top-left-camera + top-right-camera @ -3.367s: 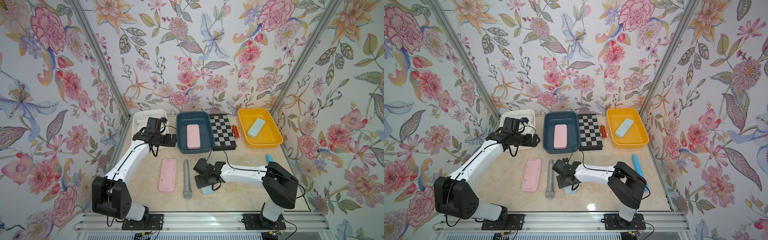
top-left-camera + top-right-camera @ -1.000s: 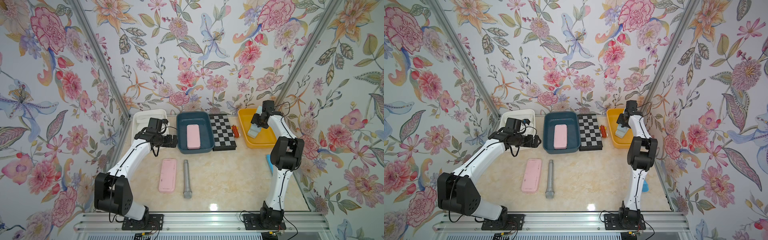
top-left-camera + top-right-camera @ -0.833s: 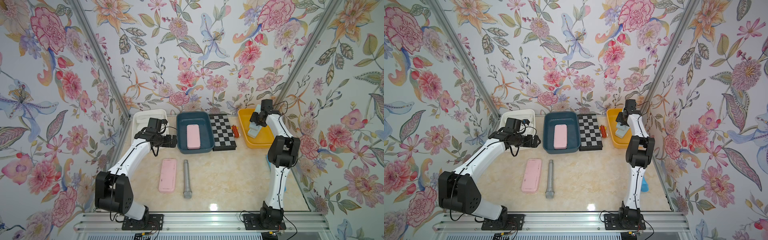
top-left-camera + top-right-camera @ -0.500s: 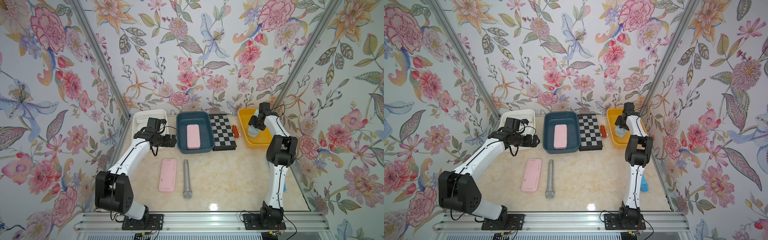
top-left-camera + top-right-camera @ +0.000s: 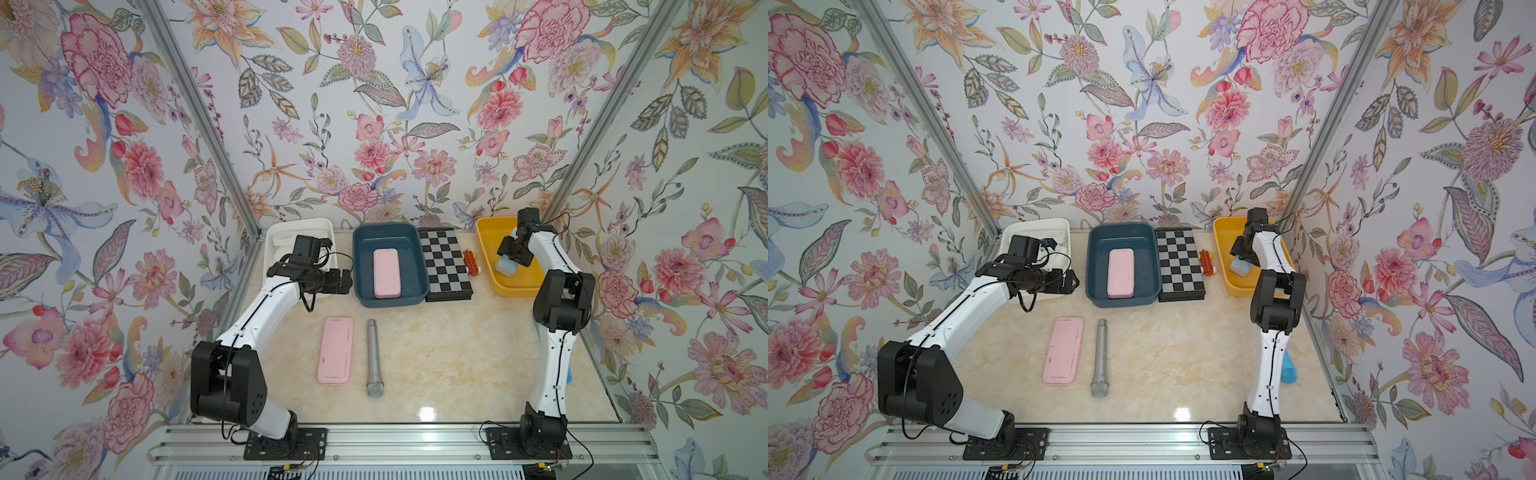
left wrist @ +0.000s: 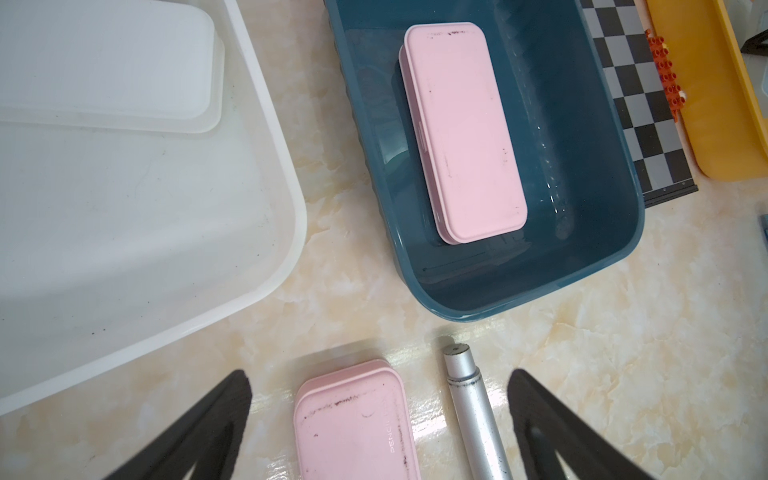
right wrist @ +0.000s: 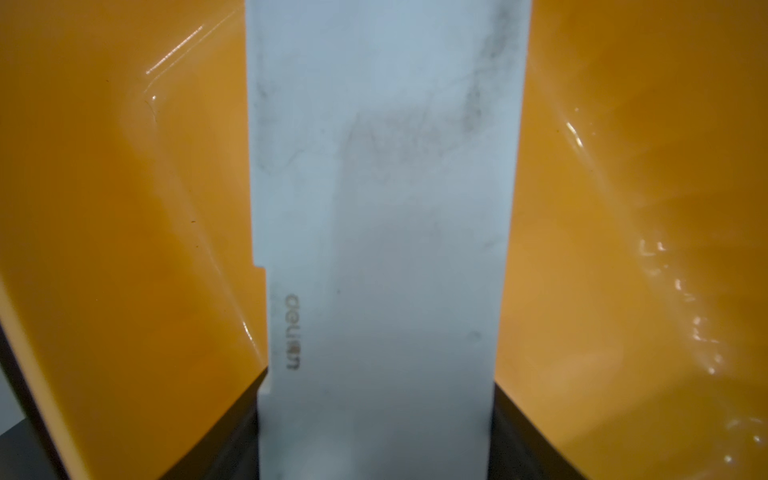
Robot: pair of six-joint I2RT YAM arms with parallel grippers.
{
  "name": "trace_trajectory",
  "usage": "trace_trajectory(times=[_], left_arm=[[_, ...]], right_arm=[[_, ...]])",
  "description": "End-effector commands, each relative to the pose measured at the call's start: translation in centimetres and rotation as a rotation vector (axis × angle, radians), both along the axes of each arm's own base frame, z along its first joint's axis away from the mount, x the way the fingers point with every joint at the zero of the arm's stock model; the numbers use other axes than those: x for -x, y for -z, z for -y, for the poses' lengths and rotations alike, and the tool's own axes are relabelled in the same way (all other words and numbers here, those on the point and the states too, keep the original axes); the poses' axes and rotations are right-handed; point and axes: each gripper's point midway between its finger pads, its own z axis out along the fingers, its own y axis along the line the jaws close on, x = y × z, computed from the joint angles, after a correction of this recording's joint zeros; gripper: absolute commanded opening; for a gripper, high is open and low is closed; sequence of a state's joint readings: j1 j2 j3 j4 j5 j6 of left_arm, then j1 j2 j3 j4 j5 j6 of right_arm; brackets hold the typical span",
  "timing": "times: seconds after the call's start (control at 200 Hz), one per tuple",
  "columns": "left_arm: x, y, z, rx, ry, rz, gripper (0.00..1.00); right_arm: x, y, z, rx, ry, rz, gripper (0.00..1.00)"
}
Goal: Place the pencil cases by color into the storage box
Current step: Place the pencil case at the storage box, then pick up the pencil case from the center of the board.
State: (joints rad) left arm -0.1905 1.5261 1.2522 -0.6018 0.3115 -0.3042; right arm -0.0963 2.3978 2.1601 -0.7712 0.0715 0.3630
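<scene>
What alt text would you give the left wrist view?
A pink pencil case lies inside a dark blue bin. A second pink case and a grey microphone lie side by side on the marble tabletop, framed by the open left gripper. A white tray beside the bin holds a white case.

Pink cases, two: boxed pink case [image 5: 386, 273], centre; loose pink case [image 5: 335, 351], lower centre. Pale blue cases [image 5: 505, 266], upper right: two. White case [image 6: 104, 62]: one. Bins, three: white bin [image 5: 299, 221], blue bin [image 5: 361, 266], yellow bin [image 5: 513, 286]. One microphone [image 5: 374, 357], one chessboard [image 5: 444, 266], one brick toy [image 5: 469, 262], one tube [image 5: 1288, 370]. Arms, two: left arm [image 5: 266, 316], right arm [image 5: 552, 357].
</scene>
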Motion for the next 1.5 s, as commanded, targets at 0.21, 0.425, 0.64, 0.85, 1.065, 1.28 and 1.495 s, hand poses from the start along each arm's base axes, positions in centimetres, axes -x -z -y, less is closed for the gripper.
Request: trace_trajectory(times=[0.21,0.425,0.64,0.85,1.065,1.28,1.495], left_arm=[[0.0,-0.4,-0.2,0.018,-0.008,-0.005,0.98],[0.1,-0.4,-0.2,0.02,-0.003,-0.005,0.98],[0.1,-0.2,-0.7,-0.027,-0.023,0.002,0.98],[2.2,-2.1,1.0,-0.177,-0.028,0.062,0.98],[7.0,2.4,3.0,-0.159,-0.057,-0.107,0.98],[10.4,5.6,1.2,-0.193,-0.163,-0.191,0.98],[11.9,6.7,0.8,-0.257,-0.137,-0.188,0.98]], right_arm=[[0.6,0.0,1.4,0.023,0.034,-0.027,0.83],[0.2,-1.3,1.4,0.041,0.021,0.019,1.0],[-0.4,-3.9,1.0,0.044,0.0,0.141,1.0],[0.6,-7.7,0.3,0.045,-0.011,0.222,1.0],[3.0,-13.6,-3.8,0.026,-0.1,0.293,1.0],[6.8,-17.4,-10.6,0.004,-0.271,0.34,1.0],[11.7,-18.8,-15.0,-0.083,-0.406,0.375,1.0]])
